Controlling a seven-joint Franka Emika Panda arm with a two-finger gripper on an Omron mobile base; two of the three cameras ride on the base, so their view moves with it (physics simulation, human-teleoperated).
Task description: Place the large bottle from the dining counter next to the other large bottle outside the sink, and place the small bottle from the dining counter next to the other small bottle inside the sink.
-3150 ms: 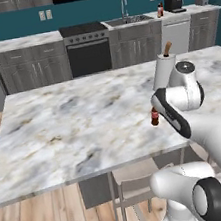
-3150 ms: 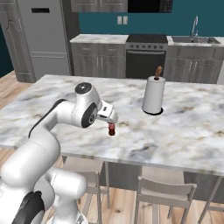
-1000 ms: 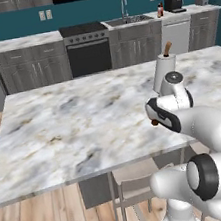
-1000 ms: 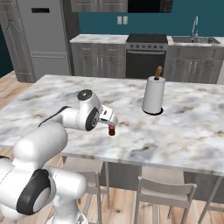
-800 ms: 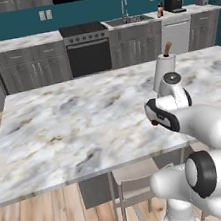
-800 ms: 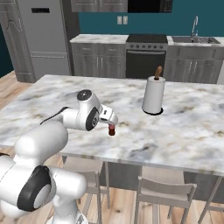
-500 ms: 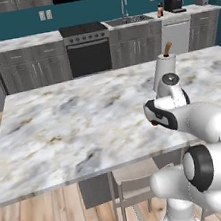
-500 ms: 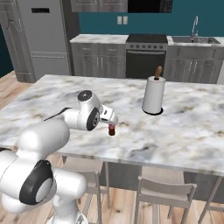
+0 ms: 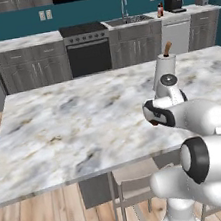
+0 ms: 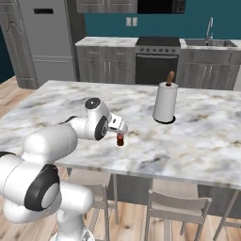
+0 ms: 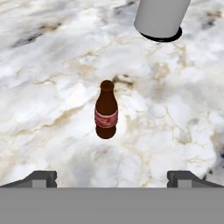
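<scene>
My gripper has its jaws spread as wide as they go, nothing between them yet. Over the last few seconds I've folded the arm down and brought the hand in low toward the small bottle; a second ago to now the pose barely shifts, so I read this as the approach settling, grasp not started. The small bottle stands upright on the dining counter, dark brown with a red label, centred ahead of the fingertips but apart from them. In the right base view the hand sits just beside the bottle.

Beyond it, the paper towel roll stands upright on its dark base, near the bottle but not touching; probably no obstacle to a straight push-in. The sink is on the far counter by the stove, well apart, so I'll need a base drive after pickup. Stools are tucked under the counter edge. Can't pick out the large bottle on this counter.
</scene>
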